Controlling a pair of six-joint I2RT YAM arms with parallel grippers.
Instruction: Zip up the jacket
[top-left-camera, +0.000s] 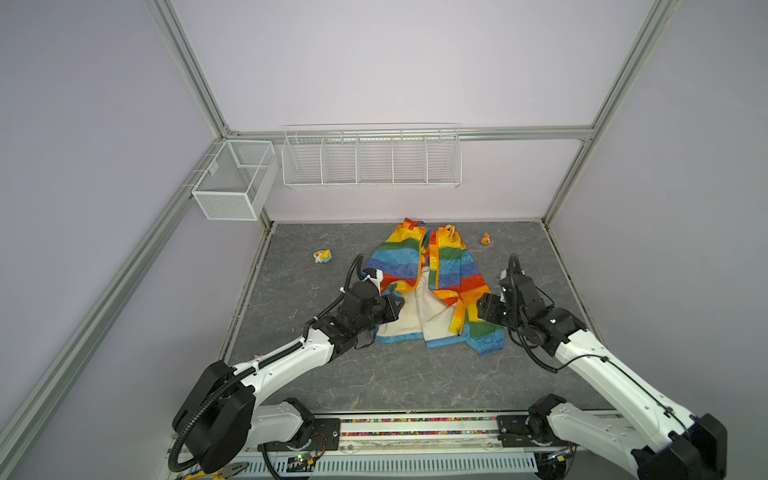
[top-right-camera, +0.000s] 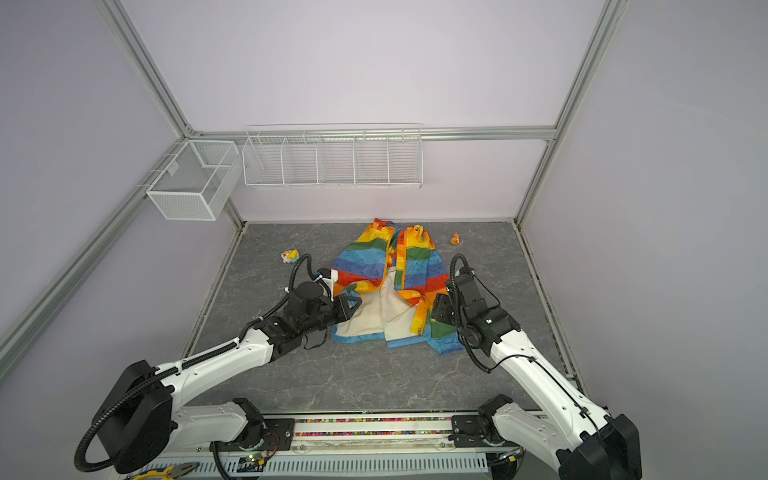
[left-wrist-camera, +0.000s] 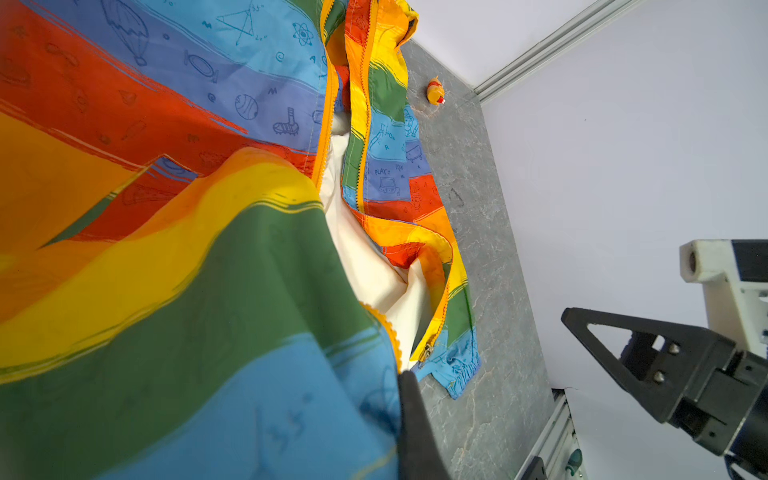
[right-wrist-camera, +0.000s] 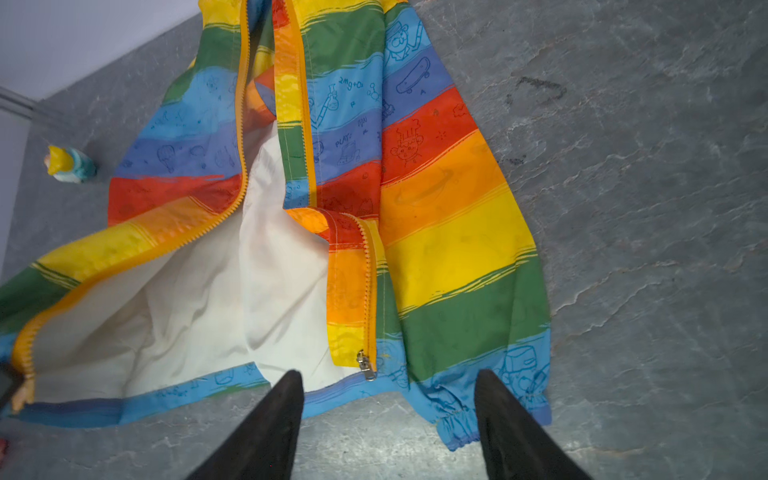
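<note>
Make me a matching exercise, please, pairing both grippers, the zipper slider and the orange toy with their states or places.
Things:
1. left gripper
2. right gripper
3. zipper slider
4. orange toy

States or places:
A. at the bottom end of the zipper
B. open, above the lower edge of the jacket
C. on the table, apart from the jacket
D. shut on the jacket's front edge

Pairs: 1-D, 2-B, 3-A, 4-C
</note>
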